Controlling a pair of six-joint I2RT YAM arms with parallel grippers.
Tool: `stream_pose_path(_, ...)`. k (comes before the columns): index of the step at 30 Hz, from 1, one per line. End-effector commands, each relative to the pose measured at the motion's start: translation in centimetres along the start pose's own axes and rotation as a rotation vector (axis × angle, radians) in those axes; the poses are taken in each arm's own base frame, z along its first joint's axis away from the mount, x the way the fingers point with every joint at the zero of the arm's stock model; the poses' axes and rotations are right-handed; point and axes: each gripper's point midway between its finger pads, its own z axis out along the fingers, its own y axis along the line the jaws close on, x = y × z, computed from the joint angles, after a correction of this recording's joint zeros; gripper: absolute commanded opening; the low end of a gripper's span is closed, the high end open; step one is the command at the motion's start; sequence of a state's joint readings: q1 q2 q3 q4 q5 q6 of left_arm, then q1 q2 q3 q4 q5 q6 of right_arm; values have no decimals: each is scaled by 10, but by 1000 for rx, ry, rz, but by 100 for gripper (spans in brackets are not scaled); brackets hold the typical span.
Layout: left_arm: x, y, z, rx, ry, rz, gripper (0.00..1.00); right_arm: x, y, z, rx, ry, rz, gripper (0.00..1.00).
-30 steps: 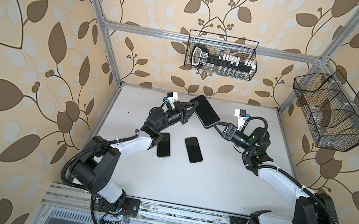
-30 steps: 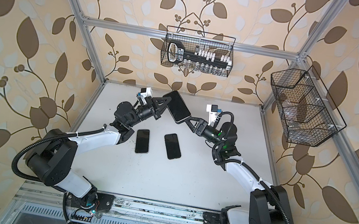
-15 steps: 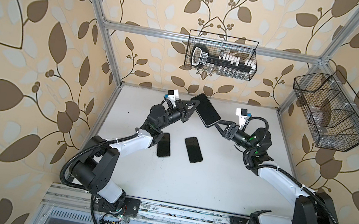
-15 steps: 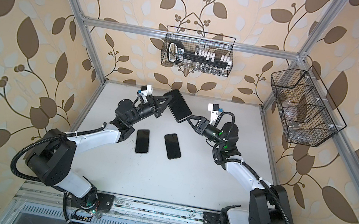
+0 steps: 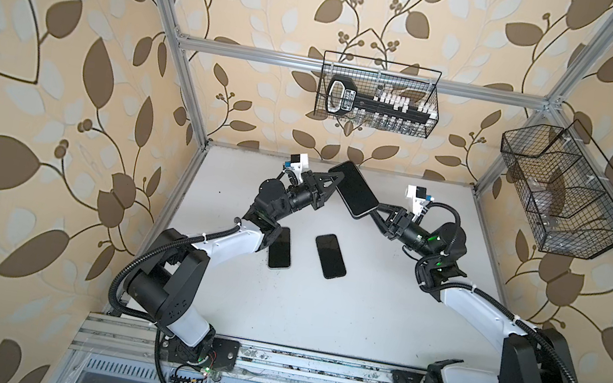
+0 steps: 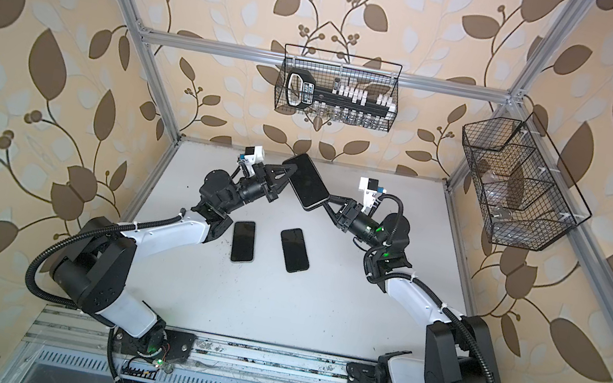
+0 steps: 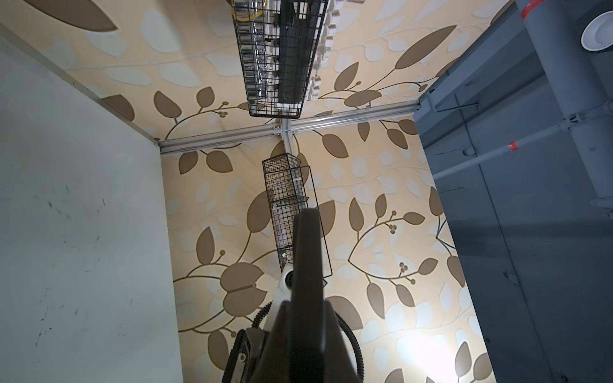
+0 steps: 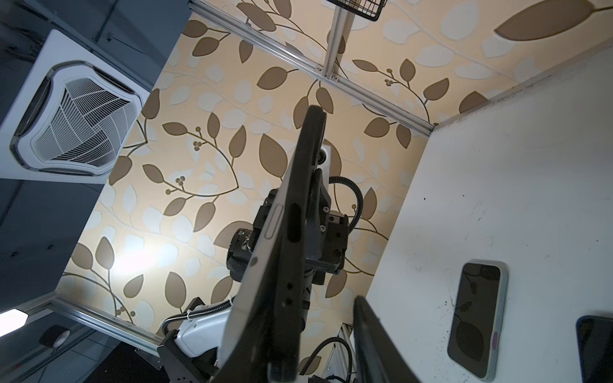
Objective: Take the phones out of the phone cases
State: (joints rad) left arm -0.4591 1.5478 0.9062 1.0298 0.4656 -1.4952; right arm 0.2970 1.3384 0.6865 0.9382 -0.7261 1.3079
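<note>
Phone, in its case, aloft above the far side of the bench. My left fingers are clenched on its far end; its long axis slants toward my right fingers, which straddle the near end, one visibly clear, not yet gripping.

bright even light, soft shadows

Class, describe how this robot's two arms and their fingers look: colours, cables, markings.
The left arm and right arm have white shells, bulky black joints and looping black ribbed cables. The left gripper and right gripper have slim black fingers beside white camera blocks.
</note>
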Motion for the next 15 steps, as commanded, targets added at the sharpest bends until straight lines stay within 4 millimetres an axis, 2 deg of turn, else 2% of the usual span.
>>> stream_pose_path(1,7,-12,7,38,36,59,0,-6,33,-1,-111,-39,-50,33)
stream_pose_path(4,6,-7,6,28,26,55,0,-6,30,-2,-112,-49,-28,30)
stream_pose_path(15,4,-3,5,16,15,53,21,-9,20,-7,-121,-101,49,14)
